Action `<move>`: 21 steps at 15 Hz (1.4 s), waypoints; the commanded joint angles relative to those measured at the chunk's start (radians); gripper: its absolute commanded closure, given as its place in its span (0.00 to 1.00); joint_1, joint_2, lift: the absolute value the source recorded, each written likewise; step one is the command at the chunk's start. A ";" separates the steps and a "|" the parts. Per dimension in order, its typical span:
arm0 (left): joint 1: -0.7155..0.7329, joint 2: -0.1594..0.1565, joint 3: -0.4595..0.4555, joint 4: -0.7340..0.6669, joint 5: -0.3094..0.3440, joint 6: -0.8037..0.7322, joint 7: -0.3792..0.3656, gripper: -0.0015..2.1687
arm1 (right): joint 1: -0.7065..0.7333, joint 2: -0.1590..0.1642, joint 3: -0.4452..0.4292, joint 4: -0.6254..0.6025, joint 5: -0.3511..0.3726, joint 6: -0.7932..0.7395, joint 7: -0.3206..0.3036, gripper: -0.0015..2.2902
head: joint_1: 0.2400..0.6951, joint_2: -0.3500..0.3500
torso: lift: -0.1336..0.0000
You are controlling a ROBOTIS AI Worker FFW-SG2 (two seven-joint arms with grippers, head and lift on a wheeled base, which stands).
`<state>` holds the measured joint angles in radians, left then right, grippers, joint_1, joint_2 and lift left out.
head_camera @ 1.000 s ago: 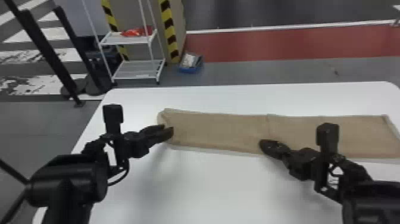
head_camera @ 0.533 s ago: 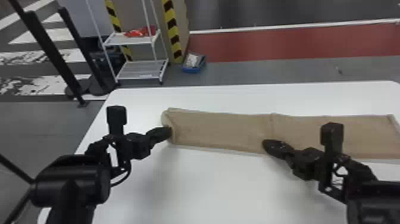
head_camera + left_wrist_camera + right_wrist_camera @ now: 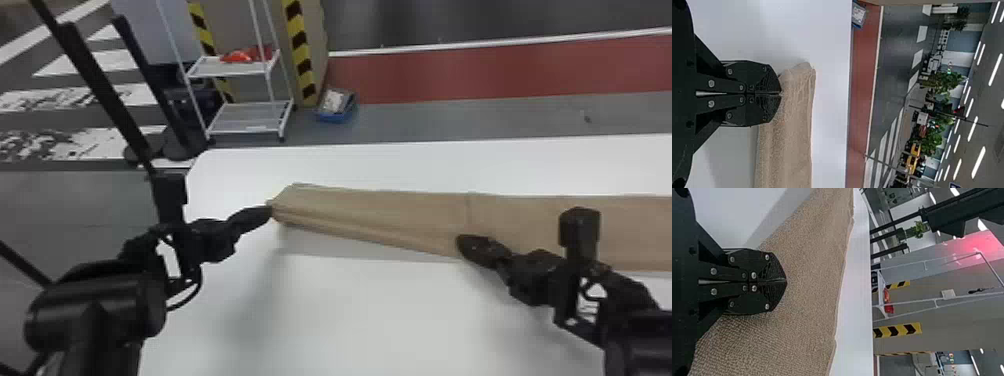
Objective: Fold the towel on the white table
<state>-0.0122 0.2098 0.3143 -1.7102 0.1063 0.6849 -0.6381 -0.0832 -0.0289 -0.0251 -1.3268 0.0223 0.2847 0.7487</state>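
Tan towel on white table, laid as a long narrow strip running from near the left edge toward the right edge, closer to the far edge than to the near side. Vertical crease or layer edge crosses it about mid-strip. Left end is bunched to a point; its near edge slants from there to the right end effector, with a shadow on the table just beside it.

Left end effector: narrow, tips pressed together, holding the towel's left end, near the table's left edge. Left wrist view shows the cloth pinched at the tips, folds spreading from them.

Right end effector: narrow, tips together, at the towel's near edge, around mid-strip. Right wrist view has the tips right over the cloth; cannot tell whether any is pinched between them.

Beyond the table's far left corner: white rack with a red item on its upper shelf, black posts to its left, blue bin on the floor to its right.
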 commanded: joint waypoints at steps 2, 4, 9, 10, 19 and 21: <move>0.026 0.016 0.017 -0.022 -0.010 0.020 -0.029 0.51 | 0.000 0.000 0.001 0.000 -0.001 0.000 0.000 0.83 | 1.00 0.83 | 0.08; 0.032 0.016 0.025 -0.028 -0.010 0.020 -0.104 0.10 | 0.000 0.000 0.001 0.001 -0.002 0.000 0.000 0.83 | 1.00 0.84 | 0.08; 0.032 0.016 0.048 -0.031 -0.023 0.017 -0.112 0.04 | 0.007 0.000 -0.009 0.000 -0.008 -0.003 0.001 0.83 | 1.00 0.84 | 0.08; 0.032 0.014 0.048 -0.043 -0.020 0.017 -0.109 0.04 | 0.007 0.000 -0.010 0.000 -0.008 -0.003 0.003 0.83 | 1.00 0.84 | 0.08; 0.035 -0.053 0.025 -0.086 0.042 -0.084 -0.015 0.04 | 0.034 -0.009 -0.223 -0.264 -0.116 0.206 0.146 0.83 | 1.00 0.76 | 0.08; 0.041 -0.058 0.017 -0.100 0.052 -0.087 0.008 0.04 | 0.037 -0.020 -0.283 -0.324 -0.163 0.264 0.167 0.66 | 1.00 0.70 | 0.08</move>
<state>0.0247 0.1550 0.3380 -1.8001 0.1515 0.6010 -0.6383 -0.0477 -0.0417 -0.2657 -1.6074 -0.1096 0.5050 0.9116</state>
